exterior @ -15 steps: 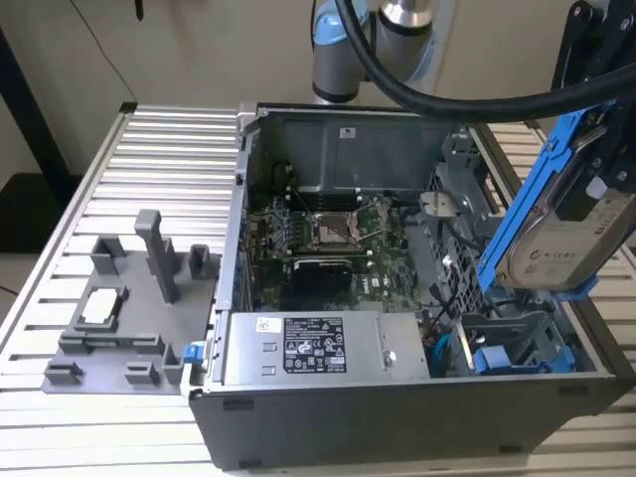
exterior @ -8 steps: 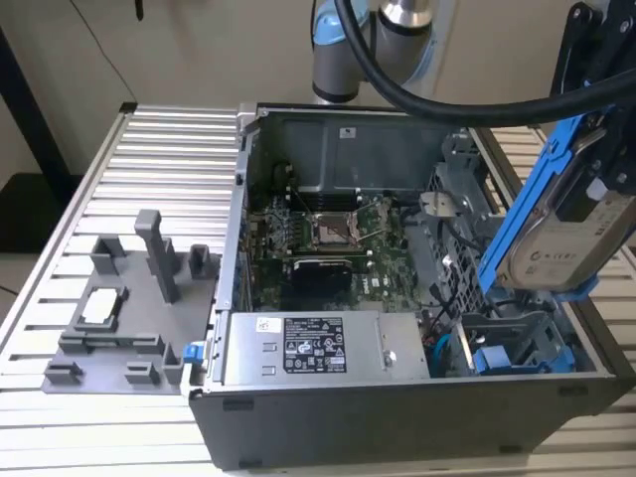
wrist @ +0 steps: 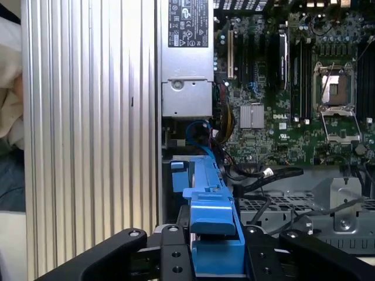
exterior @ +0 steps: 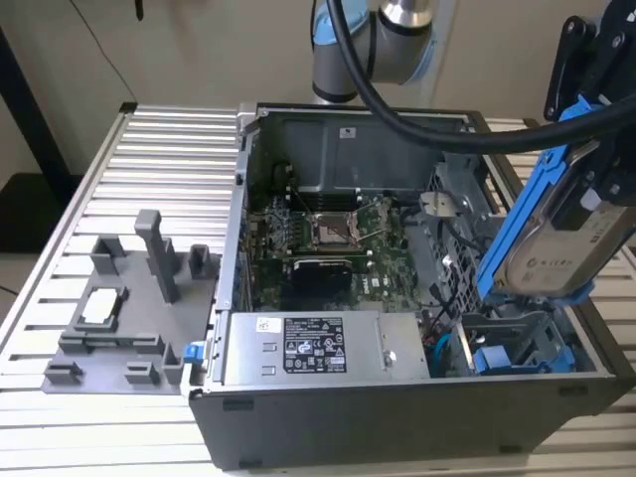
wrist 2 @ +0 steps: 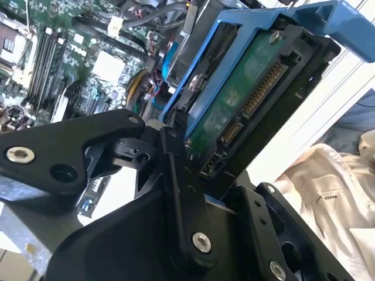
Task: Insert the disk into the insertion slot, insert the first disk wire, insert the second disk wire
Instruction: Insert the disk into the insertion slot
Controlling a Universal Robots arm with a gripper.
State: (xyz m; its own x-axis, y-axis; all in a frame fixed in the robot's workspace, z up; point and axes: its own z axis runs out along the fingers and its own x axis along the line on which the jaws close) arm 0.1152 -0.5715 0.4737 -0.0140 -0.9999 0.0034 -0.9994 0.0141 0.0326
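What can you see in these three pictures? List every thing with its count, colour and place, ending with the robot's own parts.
computer case: one, dark grey, open, on the table
table: one, silver, slatted, under the case
motherboard: one, green, inside the case
power supply box: one, grey with a white-and-black sticker, inside the case
insertion slot: one, grey sheet metal, inside the case at the exterior view's right, below the disk
fixture block: one, grey, on the table at the exterior view's left
disk: one, silver-grey in a blue carrier, tilted above the case
arm: one, silver and light blue, behind the case
tool: one, black, shut on the disk
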